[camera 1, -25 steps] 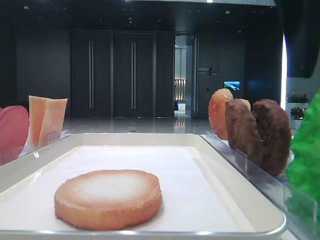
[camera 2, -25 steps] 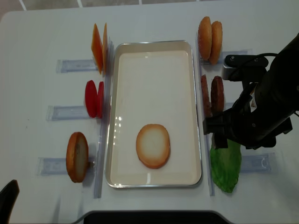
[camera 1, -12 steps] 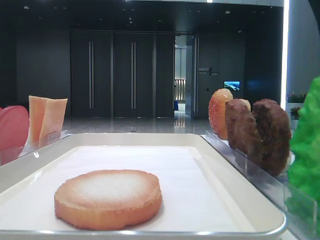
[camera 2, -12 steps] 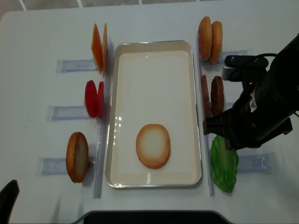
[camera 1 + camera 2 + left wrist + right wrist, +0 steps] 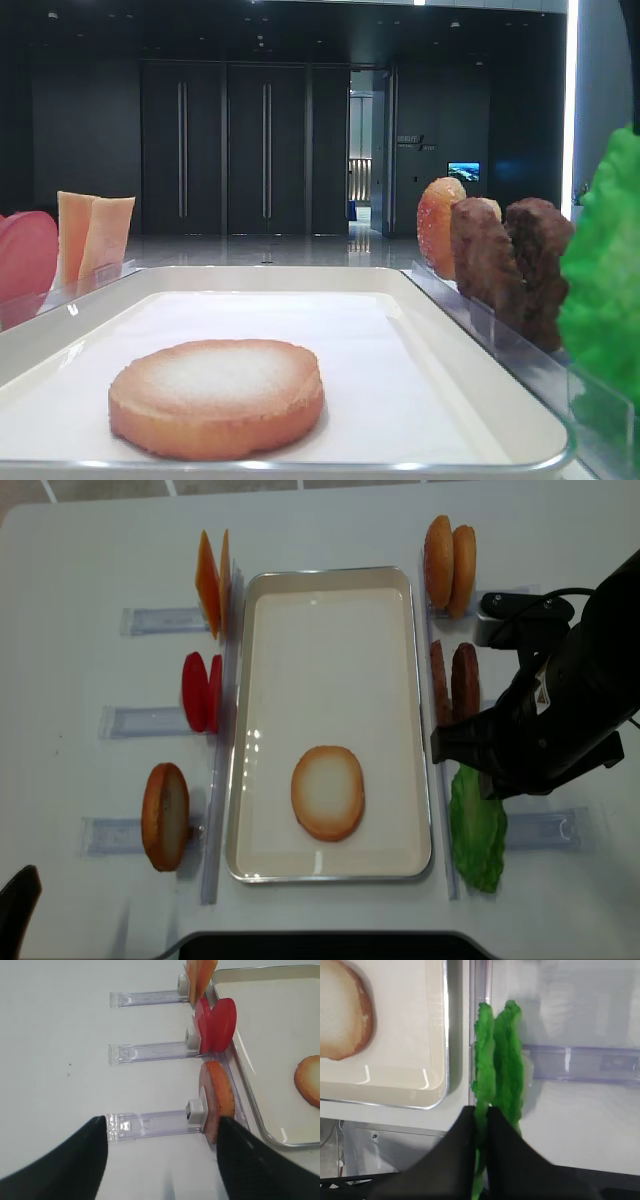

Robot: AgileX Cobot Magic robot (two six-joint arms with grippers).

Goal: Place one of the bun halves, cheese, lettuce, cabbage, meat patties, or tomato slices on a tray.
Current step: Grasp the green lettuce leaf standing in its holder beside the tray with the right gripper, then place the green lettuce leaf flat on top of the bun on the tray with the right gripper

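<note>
A flat bun half point(image 5: 327, 792) with a pale floury face lies on the white tray point(image 5: 330, 577). Right of the tray, two bright green lettuce point(image 5: 500, 1060) leaves stand on edge in a clear rack. My right gripper point(image 5: 481, 1110) is shut on the left leaf, its black fingers point(image 5: 460, 1135) pinching the leaf's lower edge. From above, the right arm covers the top of the lettuce point(image 5: 477, 830). My left gripper point(image 5: 162, 1125) is open, low over the table beside the left rack that holds another bun half point(image 5: 217, 1100). Nothing is between its fingers.
Clear racks flank the tray. On the left stand cheese slices point(image 5: 212, 580), tomato slices point(image 5: 200, 692) and a bun half point(image 5: 165, 815). On the right stand two bun halves point(image 5: 448, 552) and meat patties point(image 5: 453, 685), just behind the lettuce.
My right gripper has closed on the lettuce leaf. The lettuce has shifted slightly toward the tray and stands higher in the low view. The left arm has not moved.
</note>
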